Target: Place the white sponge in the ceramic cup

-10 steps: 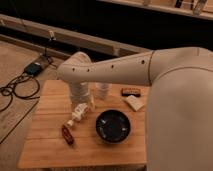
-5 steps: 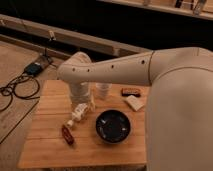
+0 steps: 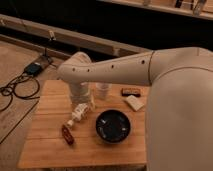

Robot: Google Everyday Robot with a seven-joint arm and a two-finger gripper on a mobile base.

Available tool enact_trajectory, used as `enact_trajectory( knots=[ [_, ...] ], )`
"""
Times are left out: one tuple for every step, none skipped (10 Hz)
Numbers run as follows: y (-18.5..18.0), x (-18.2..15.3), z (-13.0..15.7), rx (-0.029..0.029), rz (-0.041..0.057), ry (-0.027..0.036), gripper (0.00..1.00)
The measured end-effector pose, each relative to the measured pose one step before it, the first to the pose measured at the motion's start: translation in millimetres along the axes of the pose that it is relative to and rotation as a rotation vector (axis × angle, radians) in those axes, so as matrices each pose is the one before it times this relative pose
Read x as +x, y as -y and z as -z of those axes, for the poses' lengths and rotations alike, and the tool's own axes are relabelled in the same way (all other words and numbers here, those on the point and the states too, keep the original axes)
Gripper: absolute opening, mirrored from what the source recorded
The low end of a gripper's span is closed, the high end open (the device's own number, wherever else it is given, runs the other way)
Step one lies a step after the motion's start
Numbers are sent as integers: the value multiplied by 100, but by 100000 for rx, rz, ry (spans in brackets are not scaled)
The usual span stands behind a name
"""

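Observation:
The white sponge (image 3: 134,103) lies flat on the wooden table (image 3: 50,145) at the right, next to my arm. The ceramic cup (image 3: 102,91) stands upright near the table's back middle, left of the sponge. My gripper (image 3: 81,98) hangs down at the end of the white arm, left of the cup and well above a lying white bottle (image 3: 80,114). It is well apart from the sponge and nothing shows in it.
A wide black bowl (image 3: 113,126) sits at the front middle. A small dark block (image 3: 131,91) lies behind the sponge. A reddish-brown object (image 3: 67,134) lies at the front left. Cables and a device (image 3: 34,68) lie on the floor to the left.

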Motion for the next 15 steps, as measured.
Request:
enact_trajectory(
  knots=[
    [-5,0,5,-9,4,6,65],
    [1,-1,1,1,-1,0,65],
    [1,4,-4,6,4,-7,65],
    [-2,-2,2,-2,1,6,65],
    [-2,-1,2,-2,6,4,65],
    [-4,2,-1,-2,3,-5,65],
    [1,-2,0,2,-5,5,65],
    [-2,2,-1,3,6,-7,65],
    [-8,2,0,-2,19,2,65],
    [-4,-1,3,1,6,5,65],
    [1,0,1,-1,-4,-2,65],
    [-1,0,-2,-1,3,1,65],
    [2,-1,8,-39,-38,-19,65],
    [76,-34,3,-226,-430,-161,65],
    [1559,-448,-276,470,-3485,-876,65]
  ],
)
